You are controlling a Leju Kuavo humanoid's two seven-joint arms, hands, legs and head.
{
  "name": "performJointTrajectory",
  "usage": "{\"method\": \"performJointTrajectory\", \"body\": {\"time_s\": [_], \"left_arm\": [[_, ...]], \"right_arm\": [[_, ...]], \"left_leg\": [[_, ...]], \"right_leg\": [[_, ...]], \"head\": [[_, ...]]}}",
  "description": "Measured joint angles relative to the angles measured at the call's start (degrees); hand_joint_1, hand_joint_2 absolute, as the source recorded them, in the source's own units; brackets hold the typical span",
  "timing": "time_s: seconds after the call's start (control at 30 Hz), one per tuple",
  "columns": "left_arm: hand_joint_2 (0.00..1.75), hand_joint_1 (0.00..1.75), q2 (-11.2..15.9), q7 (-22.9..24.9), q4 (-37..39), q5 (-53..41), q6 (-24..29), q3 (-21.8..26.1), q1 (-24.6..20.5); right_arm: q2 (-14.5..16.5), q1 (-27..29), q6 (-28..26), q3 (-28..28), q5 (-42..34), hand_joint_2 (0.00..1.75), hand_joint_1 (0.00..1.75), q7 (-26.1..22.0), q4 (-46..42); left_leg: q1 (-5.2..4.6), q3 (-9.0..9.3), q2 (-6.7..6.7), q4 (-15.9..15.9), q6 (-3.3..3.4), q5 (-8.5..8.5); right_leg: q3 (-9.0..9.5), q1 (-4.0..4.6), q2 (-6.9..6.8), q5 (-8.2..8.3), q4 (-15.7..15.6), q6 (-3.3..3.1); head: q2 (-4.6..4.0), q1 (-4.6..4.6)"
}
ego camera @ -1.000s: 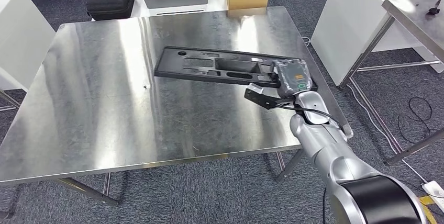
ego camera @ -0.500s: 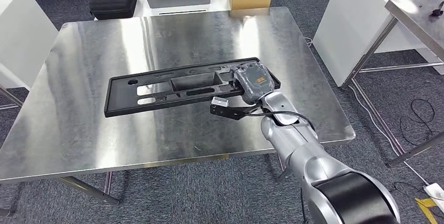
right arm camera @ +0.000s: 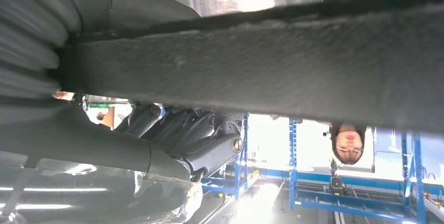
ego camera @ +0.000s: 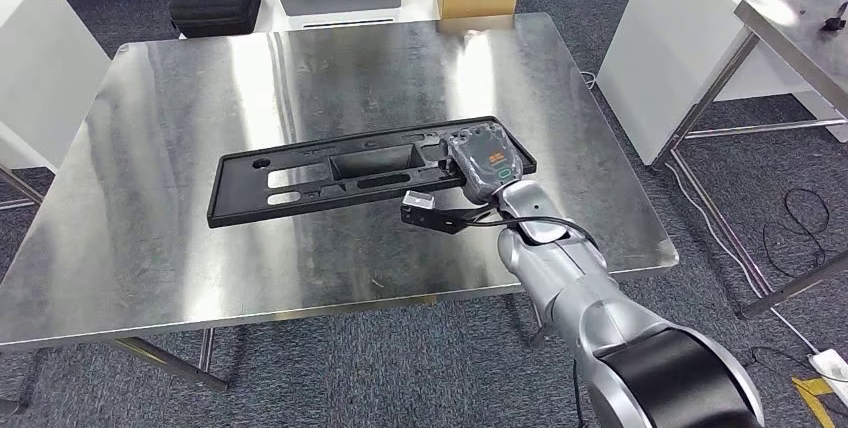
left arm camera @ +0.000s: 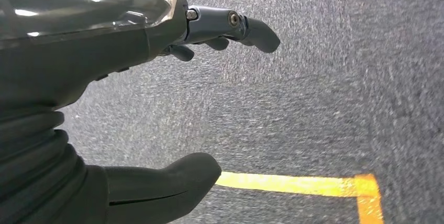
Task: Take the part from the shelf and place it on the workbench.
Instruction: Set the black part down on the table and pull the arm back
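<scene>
Where the head view looks down on the steel table (ego camera: pixel 150 248), the right hand (ego camera: pixel 487 161) holds one end of the long black part (ego camera: pixel 340 176), and the rest of the part runs away from that hand toward the robot's left, its long axis lying nearly across the table and tilted slightly, the far end a little nearer the robot. The part sits over the middle of the table; whether it already rests on the steel or hangs just above it I cannot tell from here. My judgement is that the coming move turns on this: the held end is at the right, so the free left end will meet or leave the surface according to how the wrist tips.

In the left wrist view, the left hand (left arm camera: pixel 157 103) hangs over grey carpet with a yellow floor line (left arm camera: pixel 293 183) beside it, fingers (left arm camera: pixel 251 28) loosely apart with nothing between them. It is well away from the part, so the right hand is the nearer one by far.

In the right wrist view, the part (right arm camera: pixel 262 62) crosses the picture as a broad dark bar, with the right hand's fingers (right arm camera: pixel 209 140) curled under it and gripping it, and blue racking (right arm camera: pixel 293 182) behind.
</scene>
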Motion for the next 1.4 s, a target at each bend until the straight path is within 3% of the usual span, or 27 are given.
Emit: {"method": "performJointTrajectory", "body": {"time_s": [0.13,0.27,1.27,1.33,1.4], "left_arm": [[1.75,0.0,-0.1,1.0,-0.5,0.3,0.0,0.0,0.0],[0.0,0.0,-0.2,0.3,-0.9,1.0,0.0,0.0,0.0],[0.0,0.0,-0.6,0.7,0.6,3.4,0.0,0.0,-0.1],[0.0,0.0,-0.6,1.1,0.7,3.3,0.0,0.0,-0.2],[0.0,0.0,-0.6,1.8,0.8,3.4,0.0,0.0,-0.2]], "right_arm": [[-0.6,0.3,-0.4,0.4,0.5,1.75,0.0,0.2,0.3],[-1.0,0.5,-0.4,0.7,0.6,1.75,0.0,0.4,0.4],[-3.0,-1.0,0.8,-0.3,-2.9,1.75,0.0,0.8,0.4],[-3.2,-1.3,2.3,-0.5,-3.5,1.75,0.0,1.0,0.4],[-3.3,-1.8,7.9,-1.2,-5.2,1.75,0.0,2.2,0.6]], "left_leg": [[-0.01,0.0,0.0,0.0,0.0,0.0],[-0.01,0.0,0.01,0.0,0.0,0.0],[-0.02,0.03,0.0,0.0,0.0,0.0],[-0.02,0.03,0.01,0.0,0.0,0.0],[-0.02,0.03,0.0,0.0,0.0,0.0]], "right_leg": [[0.0,0.0,0.0,0.0,0.0,0.0],[0.0,0.0,0.0,0.0,0.0,0.0],[0.04,-0.01,0.0,0.0,0.0,0.0],[0.04,-0.01,0.0,0.0,0.0,0.0],[0.05,-0.01,0.0,0.0,0.0,0.0]], "head": [[0.0,0.0],[0.0,-0.01],[0.0,0.03],[0.0,0.02],[0.0,0.02]]}}
